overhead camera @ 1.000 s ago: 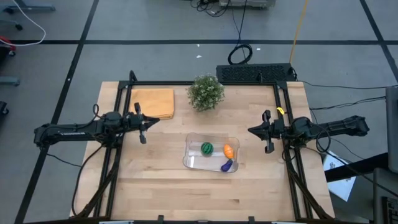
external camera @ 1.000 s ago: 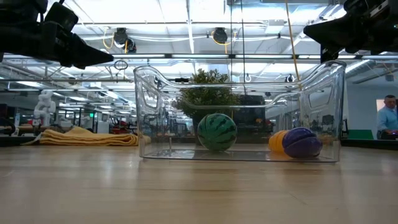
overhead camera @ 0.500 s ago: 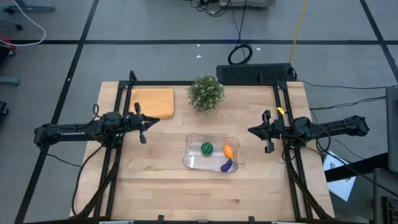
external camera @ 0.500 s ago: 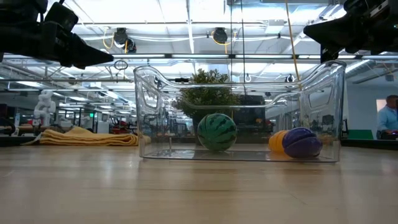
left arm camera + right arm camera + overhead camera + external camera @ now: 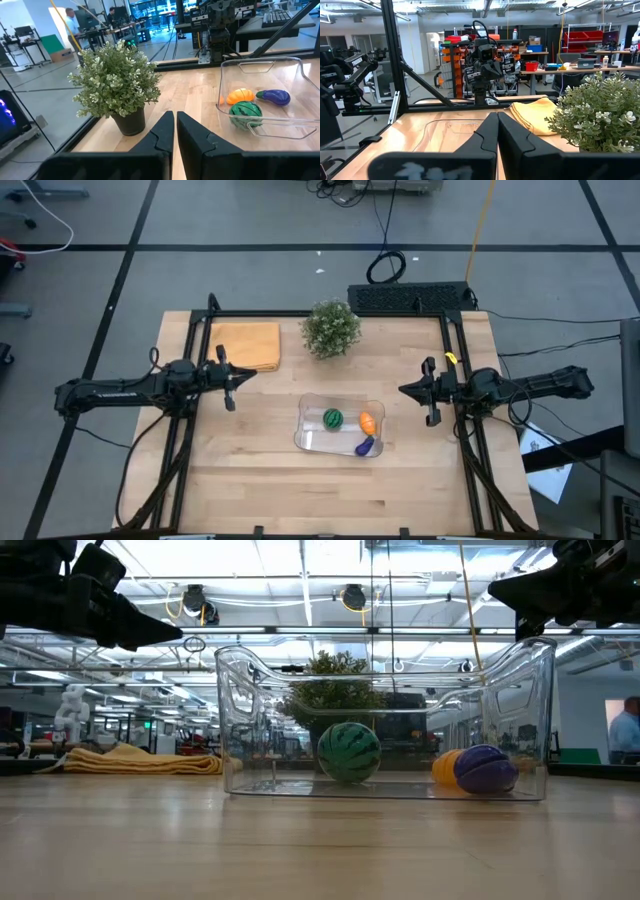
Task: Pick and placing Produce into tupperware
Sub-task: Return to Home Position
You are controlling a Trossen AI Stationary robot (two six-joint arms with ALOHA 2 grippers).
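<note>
The clear tupperware (image 5: 340,425) stands on the table's middle, also in the low view (image 5: 385,720) and the left wrist view (image 5: 262,95). Inside it, resting on its floor, lie the striped green ball (image 5: 332,418) (image 5: 348,752), the orange piece (image 5: 367,421) (image 5: 240,95) and the purple piece (image 5: 364,445) (image 5: 486,768). My left gripper (image 5: 240,374) (image 5: 175,120) hovers shut, pointing level, at the table's left, apart from the tupperware. My right gripper (image 5: 405,390) (image 5: 497,120) hovers shut at the table's right, also apart from it.
A bushy potted plant (image 5: 331,328) stands at the far middle of the table. A folded yellow-orange cloth (image 5: 246,344) lies at the far left. A dark frame (image 5: 200,330) edges the table. A person (image 5: 625,730) stands in the room behind.
</note>
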